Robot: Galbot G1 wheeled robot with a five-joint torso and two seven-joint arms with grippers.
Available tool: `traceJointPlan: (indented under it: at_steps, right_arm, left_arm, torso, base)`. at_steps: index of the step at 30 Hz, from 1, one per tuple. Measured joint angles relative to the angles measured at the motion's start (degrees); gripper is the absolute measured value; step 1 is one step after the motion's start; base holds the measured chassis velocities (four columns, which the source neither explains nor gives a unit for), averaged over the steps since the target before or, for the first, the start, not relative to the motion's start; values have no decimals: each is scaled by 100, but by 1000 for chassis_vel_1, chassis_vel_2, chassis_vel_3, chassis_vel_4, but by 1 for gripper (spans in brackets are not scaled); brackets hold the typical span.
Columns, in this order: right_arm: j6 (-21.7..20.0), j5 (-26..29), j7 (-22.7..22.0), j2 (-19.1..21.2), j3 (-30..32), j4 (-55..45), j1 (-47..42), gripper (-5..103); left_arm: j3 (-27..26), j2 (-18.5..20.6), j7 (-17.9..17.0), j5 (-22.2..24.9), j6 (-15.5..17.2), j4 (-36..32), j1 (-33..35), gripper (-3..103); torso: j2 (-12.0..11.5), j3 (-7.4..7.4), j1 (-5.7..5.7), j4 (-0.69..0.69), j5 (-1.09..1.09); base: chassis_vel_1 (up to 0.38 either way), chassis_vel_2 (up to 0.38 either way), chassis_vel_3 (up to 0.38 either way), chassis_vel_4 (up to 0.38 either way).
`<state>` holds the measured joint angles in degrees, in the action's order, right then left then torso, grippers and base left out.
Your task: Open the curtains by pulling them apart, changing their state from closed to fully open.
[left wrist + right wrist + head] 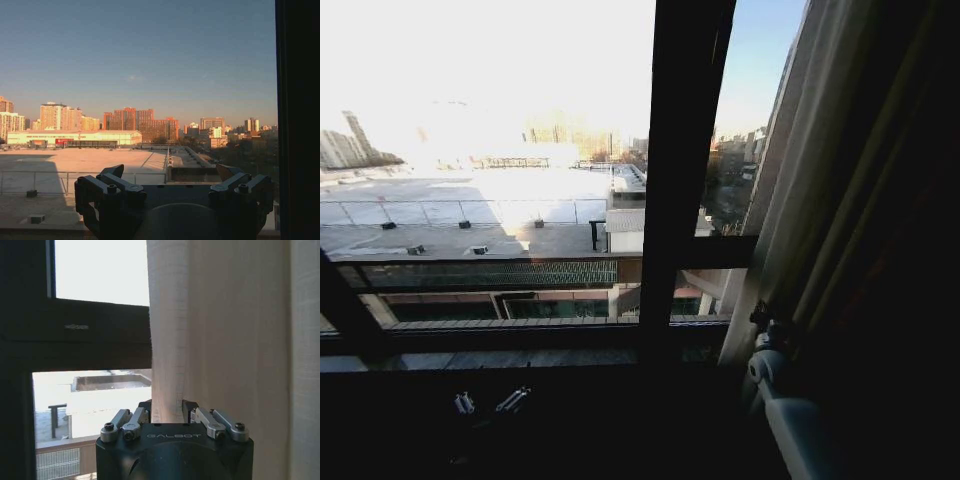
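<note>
At the window frame [685,150] — curtains [225,340] seemingly not gripped.

"GALBOT" on right gripper [167,412] housing, frame marking unreadable

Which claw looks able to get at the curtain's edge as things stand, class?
Probably the right claw: its fingers already sit on either side of the curtain's edge fold. The left claw faces open window glass, with no fabric near it.

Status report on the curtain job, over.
Right gripper opening around the curtain edge, at the window's right. Left gripper open, empty, facing bare glass. Curtain bunched right; window frame uncovered. Nothing in the way.
</note>
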<state>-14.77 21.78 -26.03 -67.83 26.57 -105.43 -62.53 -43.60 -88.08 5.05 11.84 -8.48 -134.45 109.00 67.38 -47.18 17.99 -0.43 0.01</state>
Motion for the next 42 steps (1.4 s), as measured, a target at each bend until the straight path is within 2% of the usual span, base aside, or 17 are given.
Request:
traceJointPlan:
  at_steps: [2, 4, 5, 6, 7, 8, 12, 14, 17, 29, 42]
  right_arm:
    - [-83, 49, -50, 0, -392, -637, -406, 44]
    - [-96, 47, -50, -1, -449, -730, -474, 44]
    - [-150, -12, -27, -13, -622, -1056, -712, 55]
    - [-178, -100, 37, -30, -724, -1270, -878, 55]
    - [-182, -241, 134, -49, -811, -1447, -1031, 61]
    - [-182, -241, 134, -49, -811, -1447, -1031, 61]
    - [-58, -917, 463, -143, -973, -1729, -1404, 82]
    - [-45, -961, 477, -153, -977, -1737, -1423, 82]
    - [22, -1156, 554, -212, -968, -1740, -1478, 97]
    - [108, -1350, 591, -259, -1131, -1700, -1529, 100]
    - [200, -1639, 615, -314, -1236, -1530, -1508, 100]
  left_arm:
    - [-4, 21, -30, 89, 83, -38, -17, 100]
    - [-6, 25, -33, 102, 97, -40, -23, 100]
    - [-16, 40, -43, 151, 144, -50, -41, 100]
    - [-22, 60, -45, 203, 190, -63, -51, 100]
    - [-25, 80, -48, 270, 248, -82, -62, 100]
    - [-25, 80, -48, 270, 248, -82, -62, 100]
    - [-30, 181, -47, 481, 527, -159, -103, 100]
    - [-35, 194, -45, 486, 565, -165, -108, 100]
    - [-37, 249, -25, 491, 733, -213, -103, 100]
    - [-25, 246, 39, 450, 749, -235, -56, 100]
    - [-45, 196, 132, 406, 515, -274, 62, 100]
  torso:
    - [0, 0, 0, 0, -1]
    - [0, 0, 0, 0, 0]
    - [0, 0, 0, -1, -1]
    - [0, 0, 0, -1, -1]
    - [0, 0, 0, -1, -1]
    - [0, 0, 0, -1, -1]
    - [0, 0, 0, -1, -1]
    - [0, 0, 0, -1, -1]
    - [0, 0, 0, -1, 0]
    - [0, 0, 0, -1, 0]
    - [0, 0, 0, -1, -1]
  base:
    - [0, 0, 0, 0]
    - [0, 0, 0, 0]
    - [0, 0, 0, 0]
    - [0, 0, 0, 0]
    - [0, 0, 0, 0]
    - [0, 0, 0, 0]
    - [0, 0, 0, 0]
    - [0, 0, 0, 0]
    - [0, 0, 0, 0]
    - [111, 107, -111, -106]
    - [301, 296, -293, -287]
